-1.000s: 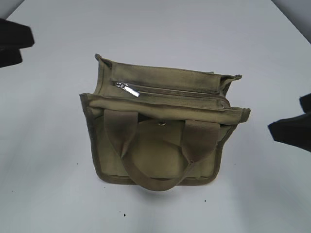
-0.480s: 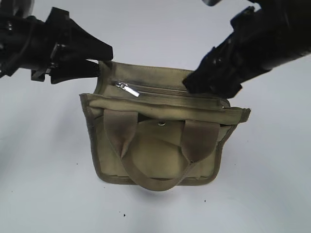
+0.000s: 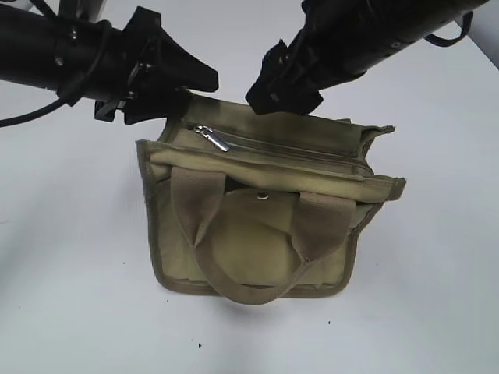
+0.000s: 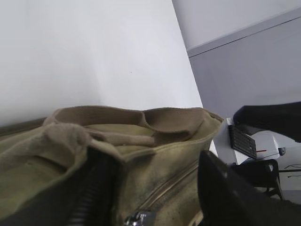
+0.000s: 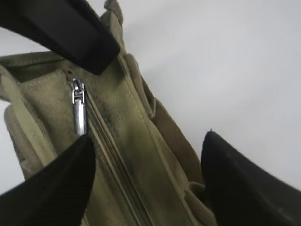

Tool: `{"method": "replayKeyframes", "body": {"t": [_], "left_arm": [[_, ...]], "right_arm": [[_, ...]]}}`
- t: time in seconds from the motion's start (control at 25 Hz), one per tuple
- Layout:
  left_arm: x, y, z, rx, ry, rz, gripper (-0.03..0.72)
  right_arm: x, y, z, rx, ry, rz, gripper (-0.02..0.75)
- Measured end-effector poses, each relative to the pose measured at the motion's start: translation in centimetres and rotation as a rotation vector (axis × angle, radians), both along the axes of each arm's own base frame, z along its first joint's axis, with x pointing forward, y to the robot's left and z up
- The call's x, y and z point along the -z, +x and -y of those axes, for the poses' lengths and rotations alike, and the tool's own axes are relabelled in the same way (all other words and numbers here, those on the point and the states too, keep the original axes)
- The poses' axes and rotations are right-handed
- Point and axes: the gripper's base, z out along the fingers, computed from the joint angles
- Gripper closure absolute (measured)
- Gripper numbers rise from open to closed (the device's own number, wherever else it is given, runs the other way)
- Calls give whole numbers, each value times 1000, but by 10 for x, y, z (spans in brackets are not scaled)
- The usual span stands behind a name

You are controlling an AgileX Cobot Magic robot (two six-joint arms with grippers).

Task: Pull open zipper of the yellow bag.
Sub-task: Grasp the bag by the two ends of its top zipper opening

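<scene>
Two black arms are over the yellow bag (image 3: pixel 265 210), which sits mid-table on the white table (image 3: pixel 70 296). Zipper (image 3: pixel 288 148) runs along the bag's top, shut as far as I can see, silver pull tab (image 3: pixel 212 138) lying at its left end. Can't see inside the bag. Left gripper (image 3: pixel 187 93) is at the top left corner, jaws spread, one finger (image 4: pixel 94 188) against the fabric, gripping nothing. Right gripper (image 5: pixel 146 183) hangs above the zipper, jaws wide, empty.
</scene>
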Motion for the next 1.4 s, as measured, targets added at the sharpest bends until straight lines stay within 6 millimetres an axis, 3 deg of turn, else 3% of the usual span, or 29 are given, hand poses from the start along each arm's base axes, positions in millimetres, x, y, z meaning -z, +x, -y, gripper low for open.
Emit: {"method": "replayKeyframes", "body": {"t": [0.16,0.32,0.4,0.56,0.76,1.12,1.24,1.4], "left_arm": [[5,3,5,10,8,-18,363],[7,4,5,0,13,-18,594],[6,4,5,1,14,-16,650],[1,2,4,3,11,-3,657],[-1,0,5,14,10,-3,659],[-1,0,5,10,1,-7,660],[-1,0,5,10,1,-7,660],[-1,0,5,9,1,-7,660]], "right_arm": [[2,4,-5,-17,13,-6,255],[9,3,-13,-68,16,-16,308],[13,0,-22,-124,-5,-6,335],[20,-4,-33,-182,-27,8,350],[20,0,-35,-165,-14,44,353],[39,7,-40,-170,-42,-11,358],[46,10,-41,-176,-64,-17,435],[48,10,-41,-186,-86,-19,629]]}}
